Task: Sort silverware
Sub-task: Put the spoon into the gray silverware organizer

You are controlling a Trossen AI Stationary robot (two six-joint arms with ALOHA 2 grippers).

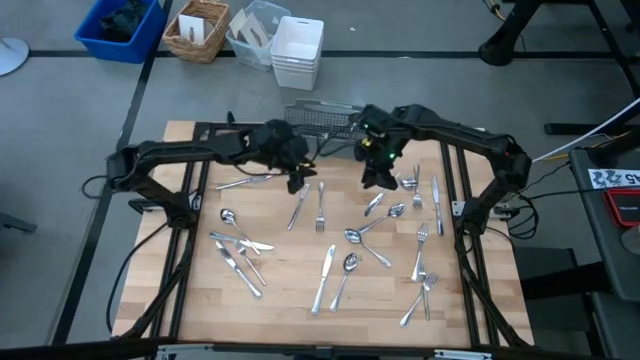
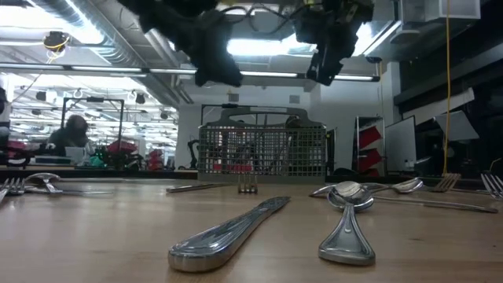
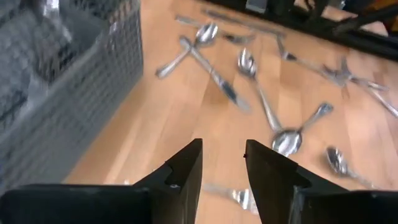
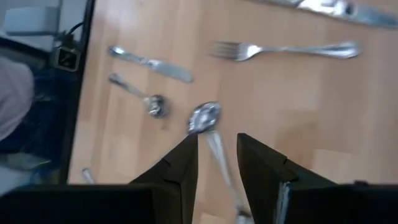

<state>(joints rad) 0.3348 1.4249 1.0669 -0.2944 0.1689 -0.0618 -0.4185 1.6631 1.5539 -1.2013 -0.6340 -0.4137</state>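
Pale wood tabletop (image 1: 290,280) fills my overhead screen, with the silverware (image 1: 350,262) scattered across most of it: knives toward eight o'clock, forks and spoons from the centre out to four o'clock. At twelve o'clock sits the wire-mesh caddy (image 1: 322,118); the left wrist feed suggests something shiny is already standing in it, though the blur keeps me from being sure.

I have the left gripper (image 1: 298,182) just below the caddy, toward its eleven o'clock side, up off the table. Its fingers (image 3: 183,174) stand apart with bare wood showing between them, so it carries nothing. I read this as the gap between one drop and the next pick.

My right gripper (image 1: 378,172) hangs at about one o'clock from the table centre, also raised, jaws parted. Below it lies a spoon (image 4: 205,118) whose handle runs down between the fingers, not yet clamped as far as I can judge.

Next I would lower the right arm until the pads straddle that handle, close, lift, and carry it to the caddy. The piece lies flat on the wood, so the fingertips must reach nearly to the surface. The left arm should clear the basket mouth first, then go for the fork (image 1: 321,208) near six o'clock of its own position.
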